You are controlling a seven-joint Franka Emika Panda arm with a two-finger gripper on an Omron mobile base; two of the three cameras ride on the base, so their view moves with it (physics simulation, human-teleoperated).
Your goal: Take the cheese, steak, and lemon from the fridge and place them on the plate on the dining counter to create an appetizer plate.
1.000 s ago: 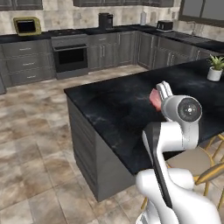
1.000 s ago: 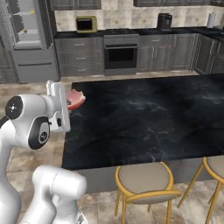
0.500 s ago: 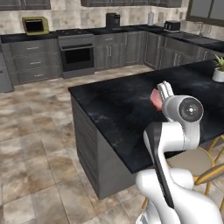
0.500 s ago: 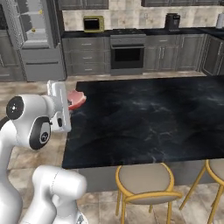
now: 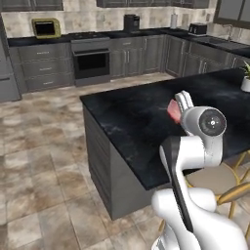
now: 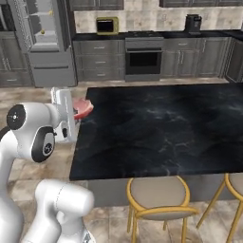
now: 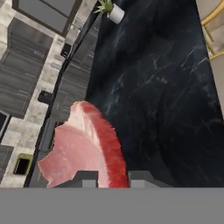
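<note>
Far off to the left of the claw (image 6: 75, 110) stands the fridge (image 6: 42, 42), with its door open and its shelves showing. It is well behind the claw. The claw is shut tight on the steak (image 6: 83, 107). The pink meat sticks out past the two small dark finger tips (image 7: 87, 180) and hangs in the air, up high.

Just below and to the right of the claw is the dining counter (image 6: 161, 128), long and black with thin white lines. The steak is over the near corner of it, not touching it. A little plant in a white pot (image 7: 114, 12) sits far ahead of the claw, at the other end of the counter.

I think the robot is on the carry step: the steak is out of the fridge and on its way to the plate. I cannot see the plate here. So next the robot needs to find the plate along the counter, bring the claw over it, go down low, and then let go.
</note>
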